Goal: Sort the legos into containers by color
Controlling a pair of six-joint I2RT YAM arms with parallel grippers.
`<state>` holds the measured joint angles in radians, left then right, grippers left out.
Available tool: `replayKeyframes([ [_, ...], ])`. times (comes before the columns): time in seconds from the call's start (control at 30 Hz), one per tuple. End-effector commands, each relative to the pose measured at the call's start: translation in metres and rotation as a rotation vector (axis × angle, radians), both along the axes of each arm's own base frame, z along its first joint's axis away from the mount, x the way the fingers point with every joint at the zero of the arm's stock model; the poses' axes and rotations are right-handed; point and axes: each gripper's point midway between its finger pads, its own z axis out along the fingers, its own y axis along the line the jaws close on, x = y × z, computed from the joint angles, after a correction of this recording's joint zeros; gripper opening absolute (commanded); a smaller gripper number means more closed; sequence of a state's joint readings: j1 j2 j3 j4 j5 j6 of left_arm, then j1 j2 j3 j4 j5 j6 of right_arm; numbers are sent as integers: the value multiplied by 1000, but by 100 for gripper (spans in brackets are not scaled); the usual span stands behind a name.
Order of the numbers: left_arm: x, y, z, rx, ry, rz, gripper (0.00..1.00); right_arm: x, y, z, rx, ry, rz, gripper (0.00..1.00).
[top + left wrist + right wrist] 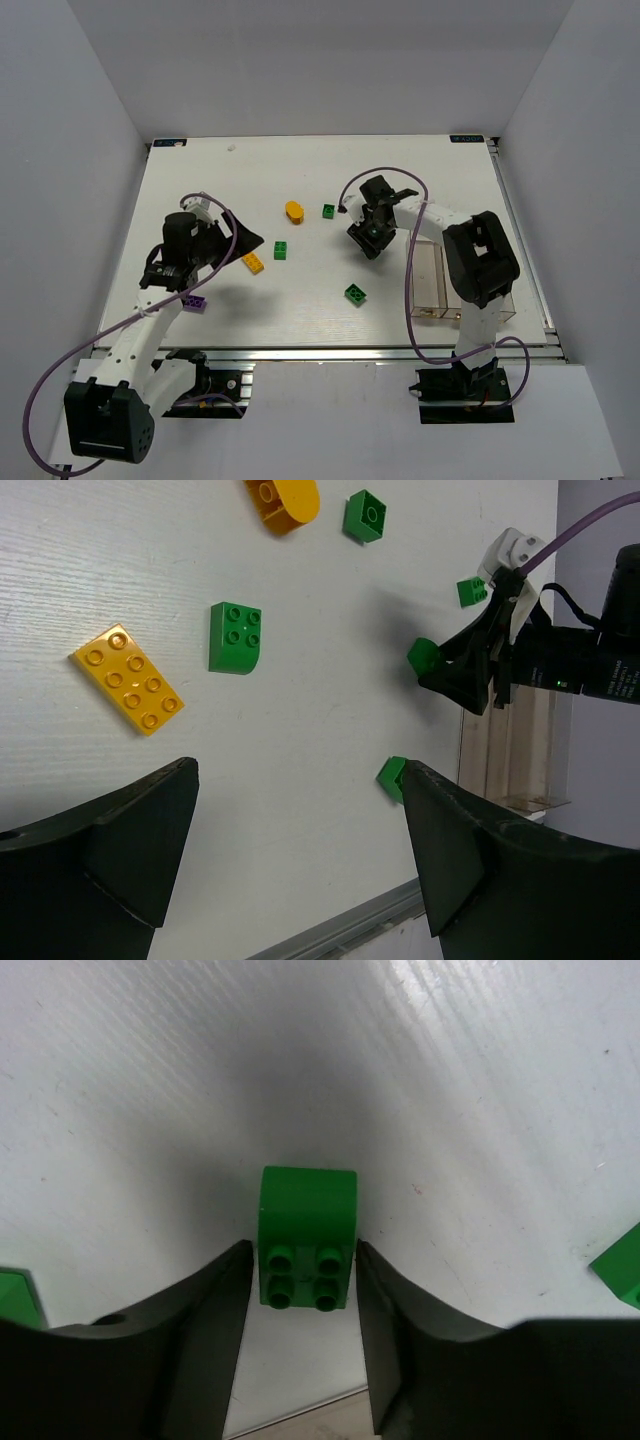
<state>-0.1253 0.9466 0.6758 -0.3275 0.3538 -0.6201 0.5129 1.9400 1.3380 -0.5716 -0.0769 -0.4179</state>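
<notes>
The step in hand is the pick-up of a green brick (306,1210) by the right end effector (303,1252). The brick sits squarely between its fingers (200,1340) with four studs in view and a finger hard by each side. Whether the fingers already pinch it or only flank it cannot be told, nor whether it rests on the counter (480,1110). The bins (440,285) stand behind this end effector, back toward its arm's base and a little to its right, near but apart. Judged from this, the next move calls for a firm clamp on the brick's flat sides and a straight lift. A swing back over the bin row would follow, then a release above whichever slot is given to green. The slots look narrow, so the brick should be turned in line with a slot's length before the fingers part. The left end effector (298,775) hangs over the counter with its fingers wide apart and nothing between them. A yellow brick (130,680) and a second green brick (237,637) lie ahead of it, beyond its fingertips, and an orange brick (283,500) lies farther ahead. A purple brick (195,302) lies behind it, beside its arm. Most bricks lie loose on the counter, so the sorting seems at an early stage.
</notes>
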Motion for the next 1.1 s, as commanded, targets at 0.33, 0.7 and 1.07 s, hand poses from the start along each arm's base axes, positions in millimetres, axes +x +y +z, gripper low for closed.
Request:
replayKeyframes([
  [0.33,24,-6,-9,46,45,-56,93,-8,23,49,160,3,83,0],
  [0.7,51,-20,-38,155,162,-131,92,-34,-33,146,238,-163,-28,0],
  [1.07,60,-57,-58,257,194,-229,94,-63,-98,122,163,-180,-190,0],
])
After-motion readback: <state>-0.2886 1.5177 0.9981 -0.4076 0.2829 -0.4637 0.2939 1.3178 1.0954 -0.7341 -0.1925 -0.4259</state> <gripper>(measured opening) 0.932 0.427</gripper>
